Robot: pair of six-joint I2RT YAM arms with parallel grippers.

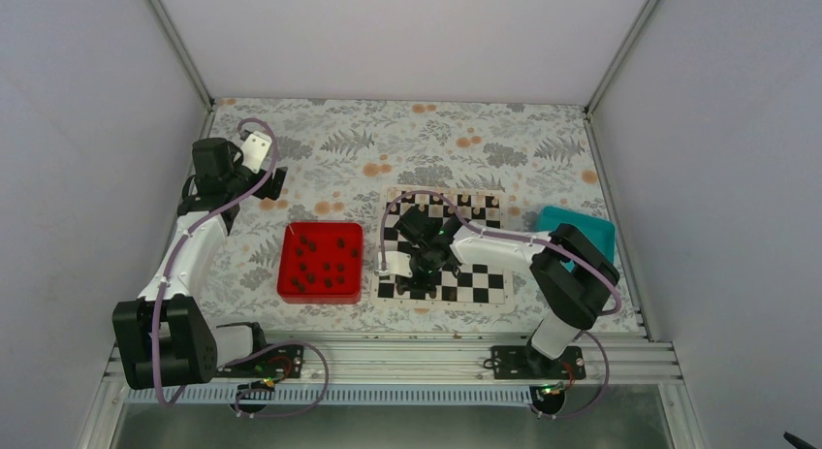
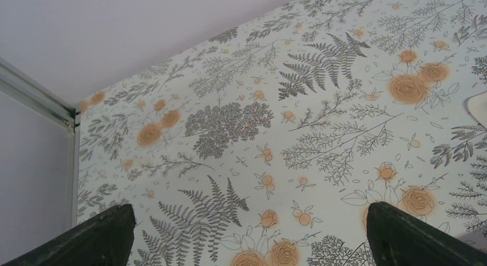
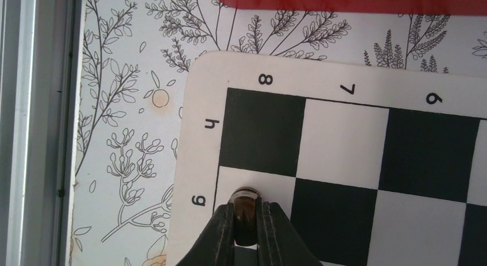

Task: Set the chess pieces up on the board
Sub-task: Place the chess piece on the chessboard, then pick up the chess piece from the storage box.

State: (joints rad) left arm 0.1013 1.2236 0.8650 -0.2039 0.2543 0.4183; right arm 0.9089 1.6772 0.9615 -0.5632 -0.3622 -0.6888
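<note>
R jaws clenched on a chess piece (image 3: 246, 205), right over the cream g sq by the corner of the board (image 3: 344, 76), tilted off straight down imo. L jaws released, well apart.

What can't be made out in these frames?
- Which piece the right gripper holds: right wrist view, its fingers cover all but the top.
- Types of the pieces in the red tray: top view, too small.
- Much of the board: top view, hidden by the right arm.
- The teal tray's contents: top view, partly behind the right arm.
</note>
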